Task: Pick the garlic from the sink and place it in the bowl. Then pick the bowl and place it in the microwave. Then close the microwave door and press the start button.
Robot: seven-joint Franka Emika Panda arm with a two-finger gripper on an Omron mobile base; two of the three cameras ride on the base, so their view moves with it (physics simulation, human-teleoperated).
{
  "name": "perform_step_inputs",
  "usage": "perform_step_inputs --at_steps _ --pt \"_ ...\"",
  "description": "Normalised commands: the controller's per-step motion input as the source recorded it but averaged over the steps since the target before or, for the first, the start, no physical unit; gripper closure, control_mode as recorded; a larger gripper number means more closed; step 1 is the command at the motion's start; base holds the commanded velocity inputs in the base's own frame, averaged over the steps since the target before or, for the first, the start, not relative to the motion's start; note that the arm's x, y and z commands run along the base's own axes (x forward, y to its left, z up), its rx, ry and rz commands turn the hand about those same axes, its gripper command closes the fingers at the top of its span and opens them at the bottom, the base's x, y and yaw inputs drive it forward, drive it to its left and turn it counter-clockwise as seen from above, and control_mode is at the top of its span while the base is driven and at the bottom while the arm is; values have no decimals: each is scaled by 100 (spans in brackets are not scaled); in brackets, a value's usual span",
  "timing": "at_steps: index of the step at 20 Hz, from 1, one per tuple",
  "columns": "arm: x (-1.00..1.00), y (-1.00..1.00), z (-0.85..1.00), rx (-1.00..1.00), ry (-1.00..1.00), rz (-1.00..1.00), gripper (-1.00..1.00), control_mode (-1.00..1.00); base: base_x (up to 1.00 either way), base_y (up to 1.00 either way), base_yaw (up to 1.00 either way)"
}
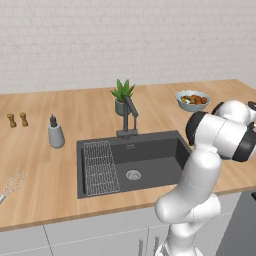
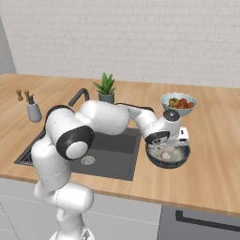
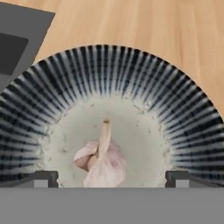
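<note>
Pale brick wall backs a wooden counter (image 1: 45, 165) into which the sink (image 1: 150, 157) is set, one wire rack (image 1: 100, 167) at its nine o'clock side and one round drain (image 1: 133, 174) near centre. One garlic (image 3: 101, 162) lies on the pale floor of the bowl (image 3: 183, 113), which stands on the counter just past the sink's three o'clock edge in the right base view. The gripper (image 3: 111, 178) hangs directly over the bowl with its two fingertips (image 3: 41, 178) spread wide, one either side of the bulb and touching nothing, so it holds nothing. Judged from this, the bulb has been delivered and the bowl is the next item to lift. The bowl looks rigid and probably heavier than the garlic; its smooth, flaring wall may slip, so a pinch across the rim at one point seems the sound hold, kept level so the light, loose bulb does not roll out. Also counted: one white bowl of food (image 1: 193, 99), one potted plant (image 1: 122, 97), one faucet (image 1: 129, 120), one soap dispenser (image 1: 55, 133), two small shakers (image 1: 17, 120), one whisk (image 1: 12, 184).
</note>
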Motion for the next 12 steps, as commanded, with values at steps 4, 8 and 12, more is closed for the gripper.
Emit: perform_step_inputs --at_steps 4,8,12 --pt "-21 46 66 0 -3 0 -100 -100 0 0 0" --pt "-16 84 30 0 2 -4 -100 -100 0 0 0" --pt "-2 41 0 -2 17 -4 -100 -100 0 0 0"
